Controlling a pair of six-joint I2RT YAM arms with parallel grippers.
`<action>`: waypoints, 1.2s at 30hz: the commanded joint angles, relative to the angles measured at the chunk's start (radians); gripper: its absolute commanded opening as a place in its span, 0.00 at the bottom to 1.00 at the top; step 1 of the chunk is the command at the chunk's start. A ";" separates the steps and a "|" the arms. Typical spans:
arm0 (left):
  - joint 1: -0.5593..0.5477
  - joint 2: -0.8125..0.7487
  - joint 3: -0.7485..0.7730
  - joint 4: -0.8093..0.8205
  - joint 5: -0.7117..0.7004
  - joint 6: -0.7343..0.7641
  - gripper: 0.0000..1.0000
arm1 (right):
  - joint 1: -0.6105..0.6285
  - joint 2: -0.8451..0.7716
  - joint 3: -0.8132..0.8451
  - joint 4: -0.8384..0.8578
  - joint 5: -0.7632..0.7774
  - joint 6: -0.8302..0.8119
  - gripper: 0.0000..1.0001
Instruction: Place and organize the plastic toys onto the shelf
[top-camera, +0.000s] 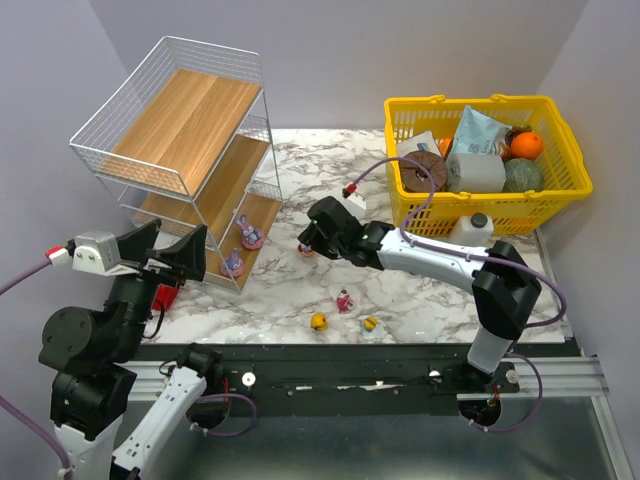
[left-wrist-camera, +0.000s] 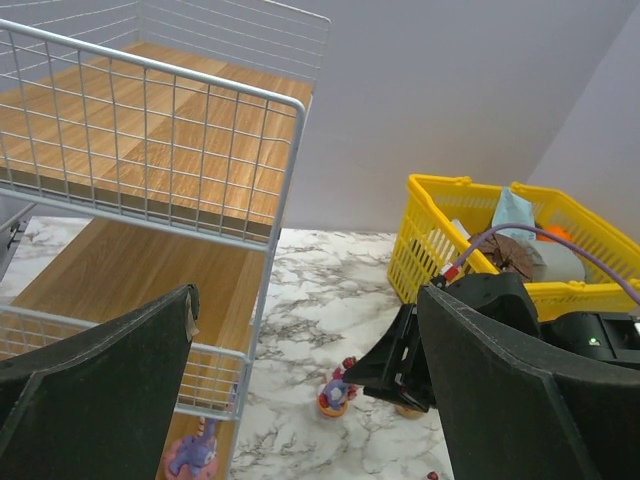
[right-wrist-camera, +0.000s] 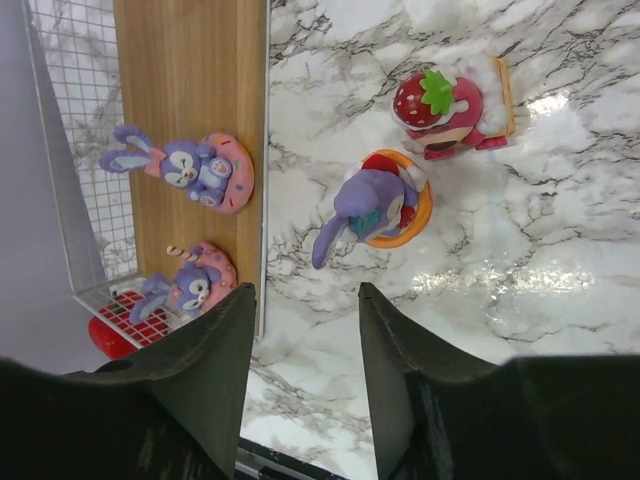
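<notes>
Early stage, about a quarter done by count. On the bottom board of the shelf (top-camera: 190, 110): one purple bunny (right-wrist-camera: 195, 168) and a second bunny (right-wrist-camera: 195, 283), both on pink bases, side by side and not touching. No toy visible on the middle or top board.

Left to move, all on the marble table (top-camera: 440, 290):
- bunny on an orange base (right-wrist-camera: 380, 205)
- strawberry toy (right-wrist-camera: 445, 105), just beside it
- small red-and-pink figure (top-camera: 344, 300), nearer the arms
- yellow duck (top-camera: 318, 321) and another yellow toy (top-camera: 370, 323), near the front edge

Five loose at least — cannot tell whether more hide behind the arms.

Right gripper (right-wrist-camera: 305, 300) with fingers apart, nothing between them, hanging over bare marble just beside the shelf's edge, with the bunny on an orange base close ahead of the tips. Probably lining up for that one. Left gripper (left-wrist-camera: 305, 300) spread wide, empty, parked in front of the shelf.

Red pepper (top-camera: 165, 297) by the shelf foot and yellow basket (top-camera: 560, 195) — not counted. Going by the task wording, tidying the shelved ones into order also pending.
</notes>
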 joint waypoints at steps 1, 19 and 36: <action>-0.027 -0.030 -0.001 -0.027 -0.077 0.006 0.99 | -0.001 0.078 0.064 -0.029 0.045 0.061 0.50; -0.063 -0.075 -0.029 -0.024 -0.114 0.020 0.99 | 0.018 0.086 0.060 -0.067 0.151 0.144 0.37; -0.063 -0.075 -0.029 -0.024 -0.123 0.021 0.99 | 0.019 0.080 0.112 -0.072 0.154 0.074 0.01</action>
